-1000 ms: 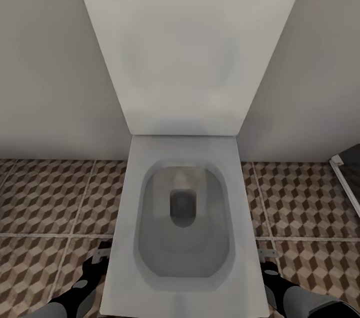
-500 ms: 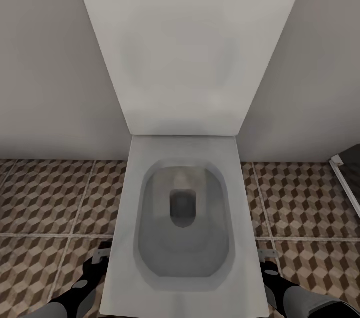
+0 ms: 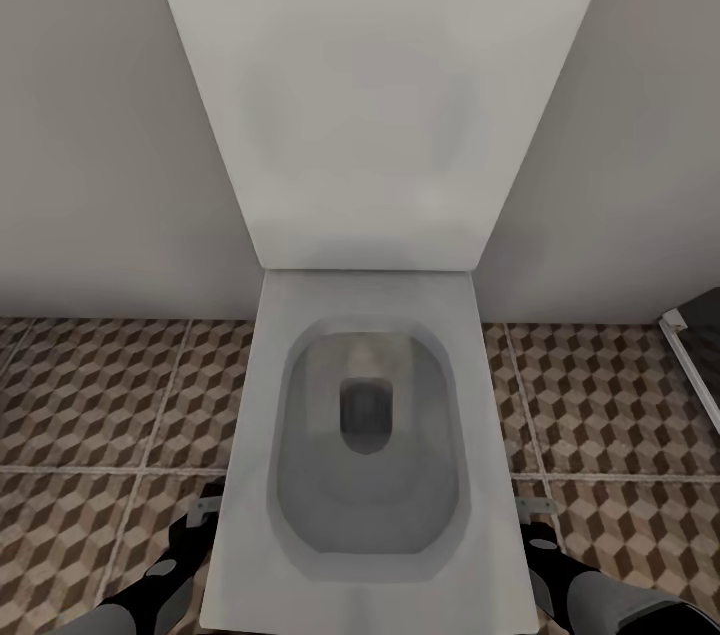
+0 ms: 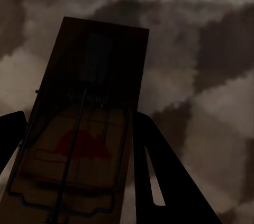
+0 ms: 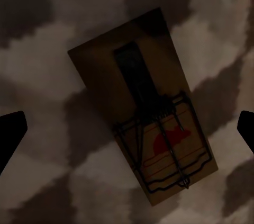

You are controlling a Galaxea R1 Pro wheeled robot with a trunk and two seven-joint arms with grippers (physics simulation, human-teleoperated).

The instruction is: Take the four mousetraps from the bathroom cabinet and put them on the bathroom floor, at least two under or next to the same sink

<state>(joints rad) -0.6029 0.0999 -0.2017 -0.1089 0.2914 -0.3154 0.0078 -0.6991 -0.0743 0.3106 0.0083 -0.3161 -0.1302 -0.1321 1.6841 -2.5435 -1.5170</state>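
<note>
Head view: a white toilet [image 3: 365, 435] stands against a pale grey wall [image 3: 100, 115], its flat rectangular lid [image 3: 370, 85] raised and leaning back, its rounded-rectangular bowl open, smooth and glossy. On both sides lies the bathroom floor [image 3: 100, 395], large square tiles printed with brown, beige and cream cubes and parted by pale grout lines. The left arm [image 3: 165, 565] and the right arm [image 3: 575, 580], black and grey, reach down close beside the two flanks of the toilet, low near the floor.

Left wrist view: a mousetrap [image 4: 79, 128] sits between the two dark fingers [image 4: 159, 181] of the left pincer [image 4: 79, 179]. It is a flat, oblong wooden base carrying thin wire springs and a bar, with a red printed mark at the end nearer the camera. Its long axis runs along the fingers and away from the camera, leaning slightly to one side. The fingers stand close against both long edges of the base, so the left pincer appears clenched on this trap. The cube-patterned tile lies just behind it; whether trap and tile touch cannot be told in the dim light.

Right wrist view: a second mousetrap [image 5: 143, 107] lies flat on the patterned tile, its long axis diagonal to the pincer's line, wire frame and red mark at one end, a dark bar running towards the other. The fingertips [image 5: 11, 131] of the right pincer [image 5: 127, 134] stand wide apart, well clear of the trap on either side: released.
</note>
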